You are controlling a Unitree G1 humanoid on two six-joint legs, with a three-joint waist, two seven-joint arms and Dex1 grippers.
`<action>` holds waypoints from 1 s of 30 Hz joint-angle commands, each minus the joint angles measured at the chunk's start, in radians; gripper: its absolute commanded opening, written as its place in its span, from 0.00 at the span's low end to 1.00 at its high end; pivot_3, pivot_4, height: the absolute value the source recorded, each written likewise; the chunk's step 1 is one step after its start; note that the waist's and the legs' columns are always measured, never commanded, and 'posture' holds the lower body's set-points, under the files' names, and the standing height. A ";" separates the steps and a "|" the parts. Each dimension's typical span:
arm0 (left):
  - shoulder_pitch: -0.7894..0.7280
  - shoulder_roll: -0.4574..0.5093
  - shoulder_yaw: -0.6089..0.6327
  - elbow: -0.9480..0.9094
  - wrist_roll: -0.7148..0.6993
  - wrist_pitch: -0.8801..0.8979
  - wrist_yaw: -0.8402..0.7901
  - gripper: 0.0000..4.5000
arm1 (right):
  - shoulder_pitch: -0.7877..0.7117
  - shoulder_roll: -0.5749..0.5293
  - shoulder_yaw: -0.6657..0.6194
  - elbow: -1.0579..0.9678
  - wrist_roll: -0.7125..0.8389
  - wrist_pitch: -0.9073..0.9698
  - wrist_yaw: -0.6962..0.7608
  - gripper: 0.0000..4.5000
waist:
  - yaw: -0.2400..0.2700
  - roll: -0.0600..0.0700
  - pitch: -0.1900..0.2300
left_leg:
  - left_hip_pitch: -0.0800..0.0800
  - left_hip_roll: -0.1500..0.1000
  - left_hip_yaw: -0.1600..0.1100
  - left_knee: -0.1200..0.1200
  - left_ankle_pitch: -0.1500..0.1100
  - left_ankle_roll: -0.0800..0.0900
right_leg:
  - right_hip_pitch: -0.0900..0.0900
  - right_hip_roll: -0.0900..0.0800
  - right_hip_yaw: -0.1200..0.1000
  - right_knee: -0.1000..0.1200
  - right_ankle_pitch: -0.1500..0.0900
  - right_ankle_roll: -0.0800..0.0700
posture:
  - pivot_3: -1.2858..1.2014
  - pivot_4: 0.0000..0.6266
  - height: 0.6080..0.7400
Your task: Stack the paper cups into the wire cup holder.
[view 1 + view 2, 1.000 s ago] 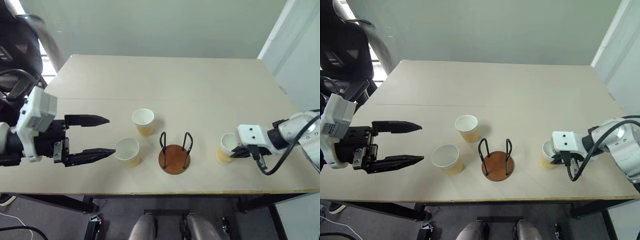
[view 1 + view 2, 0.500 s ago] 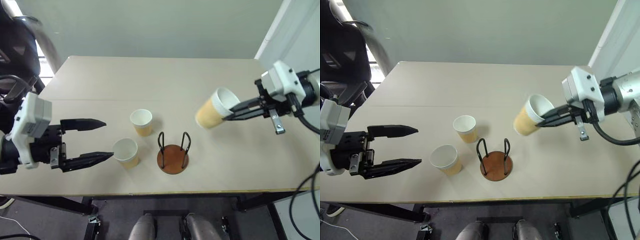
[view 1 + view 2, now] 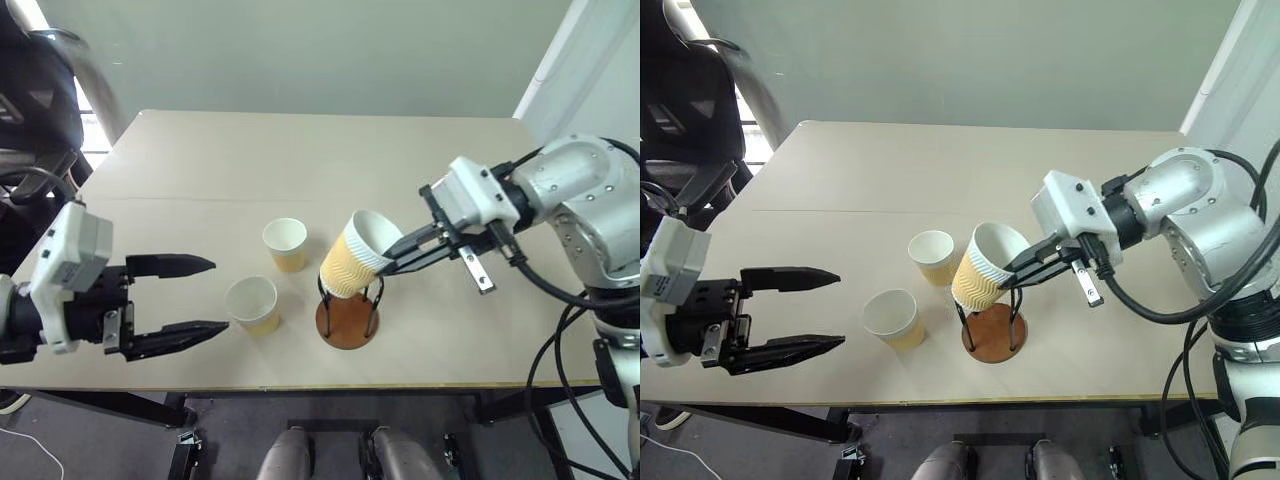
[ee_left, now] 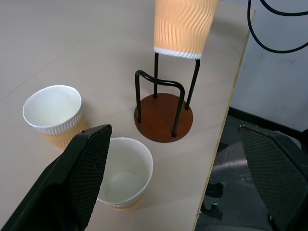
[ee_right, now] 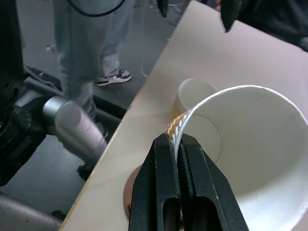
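Near the front edge of the table (image 3: 420, 160), a little right of its middle, stands the wire cup holder (image 3: 348, 305): a round reddish-brown wooden base with thin black wire loops rising upright from it. It holds no cup yet. Directly above it hangs one paper cup (image 3: 357, 256), tilted, with its ribbed tan-yellow bottom end low over the tops of the loops and its white mouth turned up and to the right. The right gripper (image 3: 388, 263) reaches in from the right and is clamped on this cup's rim; in the right wrist view its two black fingers (image 5: 168, 192) pinch the cup wall between them, one inside and one outside.

Two more paper cups stand upright on the table to the left of the holder, mouths up. The far cup (image 3: 286, 243) stands just left of the holder and a little beyond it. The near cup (image 3: 252, 304) stands farther left and closer to the front edge. The two are close together, but apart.

Left of the near cup, the left gripper (image 3: 205, 296) hovers over the front left part of the table with its jaws spread wide and nothing between them. Its nearer fingertip points at the near cup without touching it.
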 commanded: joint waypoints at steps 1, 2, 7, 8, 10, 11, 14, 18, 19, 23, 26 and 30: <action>0.021 0.004 0.054 -0.032 -0.005 0.009 -0.011 1.00 | -0.012 0.007 0.026 0.008 -0.038 -0.052 0.018 0.01 | 0.000 0.000 0.000 | 0.000 0.000 0.000 0.000 0.000 0.000 | 0.000 0.000 0.000 0.000 0.000 0.000 | 0.52 0.24 1.00; 0.027 0.003 0.057 -0.036 -0.004 0.009 -0.009 1.00 | -0.009 0.010 0.031 0.012 -0.043 -0.059 0.023 0.01 | 0.000 0.000 0.000 | 0.000 0.000 0.000 0.000 0.000 0.000 | 0.000 0.000 0.000 0.000 0.000 0.000 | 0.52 0.24 1.00; 0.045 -0.006 0.077 -0.055 -0.011 0.016 0.005 1.00 | -0.007 0.026 0.061 0.062 -0.086 -0.116 0.044 0.01 | 0.000 0.000 0.000 | 0.000 0.000 0.000 0.000 0.000 0.000 | 0.000 0.000 0.000 0.000 0.001 -0.001 | 0.52 0.24 1.00; 0.047 -0.008 0.081 -0.058 -0.012 0.019 0.007 1.00 | -0.009 0.027 0.065 0.074 -0.096 -0.129 0.049 0.01 | 0.000 0.000 0.000 | 0.000 0.000 0.000 0.000 0.000 0.000 | 0.000 0.000 0.000 0.000 0.001 -0.002 | 0.52 0.24 1.00; 0.050 -0.009 0.085 -0.060 -0.013 0.021 0.010 1.00 | -0.014 0.029 0.067 0.090 -0.106 -0.143 0.058 0.01 | 0.000 0.000 0.000 | 0.000 0.000 0.000 0.000 0.000 -0.001 | 0.000 0.000 0.000 0.000 0.001 -0.002 | 0.52 0.24 1.00; 0.052 -0.009 0.086 -0.061 -0.013 0.021 0.013 1.00 | -0.017 0.030 0.067 0.098 -0.111 -0.151 0.063 0.01 | 0.000 0.000 0.000 | 0.000 0.000 0.000 0.000 0.000 -0.001 | 0.000 0.000 0.000 0.000 0.001 -0.002 | 0.52 0.24 1.00; 0.056 -0.011 0.092 -0.066 -0.017 0.022 0.016 1.00 | -0.019 0.033 0.069 0.104 -0.124 -0.163 0.073 0.01 | 0.000 0.000 0.000 | 0.000 0.000 0.000 0.000 -0.001 -0.002 | 0.000 0.000 0.000 0.000 0.001 -0.002 | 0.52 0.24 1.00; 0.048 -0.012 0.103 -0.069 -0.037 0.022 0.016 1.00 | -0.017 0.038 0.085 0.115 -0.160 -0.189 0.077 0.01 | -0.001 0.000 0.000 | 0.000 0.001 0.000 0.000 -0.002 -0.002 | 0.000 0.000 0.000 0.000 0.001 -0.002 | 0.52 0.24 1.00; 0.047 -0.012 0.105 -0.070 -0.043 0.021 0.016 1.00 | -0.016 0.040 0.085 0.114 -0.163 -0.191 0.078 0.01 | -0.001 0.000 0.000 | 0.000 0.001 0.000 0.000 -0.002 -0.002 | 0.000 0.000 0.000 0.000 0.001 -0.002 | 0.52 0.24 1.00; 0.010 -0.016 0.149 -0.062 -0.137 0.033 0.026 1.00 | -0.009 0.057 0.108 0.113 -0.191 -0.203 0.071 0.01 | -0.001 0.000 0.000 | 0.000 0.001 0.000 0.000 -0.002 -0.002 | 0.000 0.000 0.000 0.000 0.001 -0.002 | 0.52 0.24 1.00; 0.013 -0.021 0.183 -0.059 -0.176 0.045 0.029 1.00 | -0.004 0.062 0.111 0.114 -0.202 -0.207 0.072 0.01 | -0.003 0.000 0.000 | 0.000 0.001 0.000 0.000 -0.002 -0.002 | 0.000 0.000 0.000 0.000 0.001 -0.002 | 0.52 0.24 1.00; 0.027 -0.021 0.201 -0.068 -0.196 0.050 0.040 1.00 | -0.003 0.069 0.117 0.127 -0.221 -0.219 0.072 0.01 | -0.003 0.000 0.000 | 0.000 0.001 0.000 0.000 -0.002 -0.002 | 0.000 0.000 0.000 0.000 0.001 -0.002 | 0.52 0.24 1.00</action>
